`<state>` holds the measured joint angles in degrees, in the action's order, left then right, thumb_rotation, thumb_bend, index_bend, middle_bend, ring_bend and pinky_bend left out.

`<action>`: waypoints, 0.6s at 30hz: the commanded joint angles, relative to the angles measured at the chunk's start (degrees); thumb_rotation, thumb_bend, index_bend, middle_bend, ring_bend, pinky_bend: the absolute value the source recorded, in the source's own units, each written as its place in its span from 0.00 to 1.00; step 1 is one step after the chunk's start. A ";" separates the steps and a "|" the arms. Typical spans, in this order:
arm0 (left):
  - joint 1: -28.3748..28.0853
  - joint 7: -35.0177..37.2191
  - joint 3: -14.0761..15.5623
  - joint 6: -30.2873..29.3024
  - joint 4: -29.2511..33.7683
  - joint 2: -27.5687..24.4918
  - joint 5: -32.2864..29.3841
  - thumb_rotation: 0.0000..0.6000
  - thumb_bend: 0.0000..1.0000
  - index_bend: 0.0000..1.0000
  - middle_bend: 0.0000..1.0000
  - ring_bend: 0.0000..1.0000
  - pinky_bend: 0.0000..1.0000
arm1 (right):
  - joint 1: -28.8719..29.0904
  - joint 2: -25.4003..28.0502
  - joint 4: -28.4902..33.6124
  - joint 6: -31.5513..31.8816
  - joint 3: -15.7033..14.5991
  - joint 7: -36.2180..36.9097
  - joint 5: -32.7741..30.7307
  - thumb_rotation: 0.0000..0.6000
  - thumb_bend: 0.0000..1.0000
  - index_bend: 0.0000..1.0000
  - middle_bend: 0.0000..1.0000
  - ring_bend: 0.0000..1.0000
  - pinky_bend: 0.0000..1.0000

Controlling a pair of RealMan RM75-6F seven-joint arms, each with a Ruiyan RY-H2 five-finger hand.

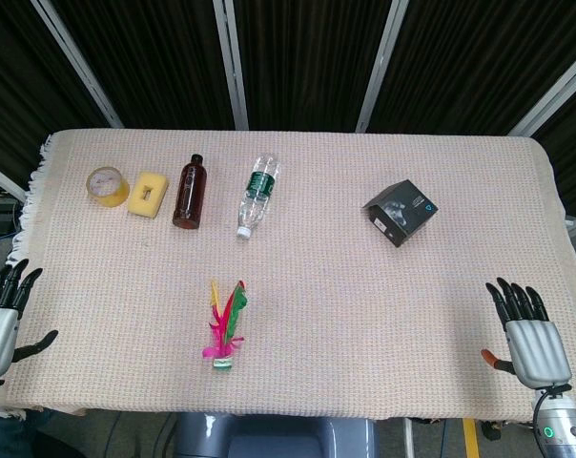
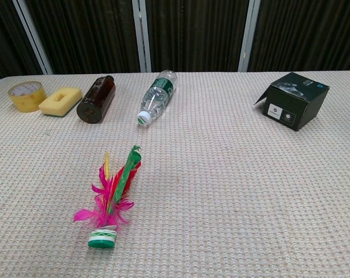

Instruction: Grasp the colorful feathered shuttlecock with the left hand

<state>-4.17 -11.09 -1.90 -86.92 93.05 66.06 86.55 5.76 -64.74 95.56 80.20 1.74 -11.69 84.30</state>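
Note:
The colorful feathered shuttlecock [image 1: 226,326] [image 2: 113,198] lies flat on the woven tablecloth near the front edge, left of centre, its green and white base toward me and its pink, red, green and yellow feathers pointing away. My left hand [image 1: 4,320] hovers at the table's front-left corner, fingers spread and holding nothing, well to the left of the shuttlecock. At the front-right corner my right hand [image 1: 528,339] is also open, fingers apart. Neither hand shows in the chest view.
Along the back left lie a yellow tape roll [image 1: 108,186], a yellow sponge [image 1: 149,194], a brown bottle [image 1: 189,191] and a clear water bottle [image 1: 258,194], both bottles on their sides. A black box [image 1: 401,212] sits at the back right.

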 commanded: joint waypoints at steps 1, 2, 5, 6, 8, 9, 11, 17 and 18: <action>0.04 -0.06 0.08 -0.09 -0.11 0.10 0.17 0.94 0.15 0.09 0.00 0.00 0.00 | 0.15 -0.23 -0.23 -0.06 -0.02 -0.10 0.27 1.00 0.09 0.00 0.00 0.00 0.00; 0.00 -0.16 0.13 0.00 -0.21 0.17 0.22 0.94 0.15 0.09 0.00 0.00 0.00 | 0.19 -0.33 -0.27 -0.02 -0.06 -0.14 0.47 1.00 0.09 0.00 0.00 0.00 0.00; -0.58 -0.31 0.28 0.80 -0.80 0.75 0.73 0.94 0.15 0.10 0.00 0.00 0.00 | 0.13 -0.43 -0.48 0.02 -0.28 -0.18 0.76 1.00 0.09 0.00 0.00 0.00 0.00; -0.84 -0.26 0.29 1.01 -1.25 1.07 1.06 0.94 0.15 0.10 0.00 0.00 0.00 | 0.12 -0.39 -0.48 -0.01 -0.30 -0.06 0.73 1.00 0.09 0.00 0.00 0.00 0.00; -1.71 -0.15 0.37 1.59 -2.86 2.35 2.26 0.95 0.15 0.14 0.00 0.00 0.00 | 0.10 -0.31 -0.52 0.03 -0.25 0.18 0.67 1.00 0.09 0.00 0.00 0.00 0.00; -2.14 -0.18 0.32 1.90 -3.56 3.04 2.64 0.94 0.15 0.16 0.00 0.00 0.00 | 0.10 -0.28 -0.57 0.11 -0.25 0.34 0.78 1.00 0.09 0.00 0.00 0.00 0.00; -3.53 0.21 -0.02 2.86 -5.39 4.84 3.62 0.94 0.15 0.21 0.00 0.00 0.00 | 0.16 -0.21 -0.60 0.15 -0.24 0.65 1.02 1.00 0.09 0.00 0.00 0.00 0.00; -8.74 4.11 -1.16 8.05 -12.79 11.24 4.75 0.95 0.20 0.36 0.00 0.00 0.00 | 1.23 -0.43 -1.05 -1.51 0.09 0.79 0.61 1.00 0.09 0.00 0.00 0.00 0.00; -9.31 4.47 -1.25 8.65 -13.55 11.90 4.74 0.95 0.21 0.37 0.00 0.00 0.00 | 1.38 -0.50 -1.15 -1.77 0.18 0.75 0.39 1.00 0.09 0.00 0.00 0.00 0.00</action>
<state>-11.77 -8.04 -2.71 -80.08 81.43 76.09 90.90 6.94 -65.15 94.55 78.65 1.80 -10.88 84.90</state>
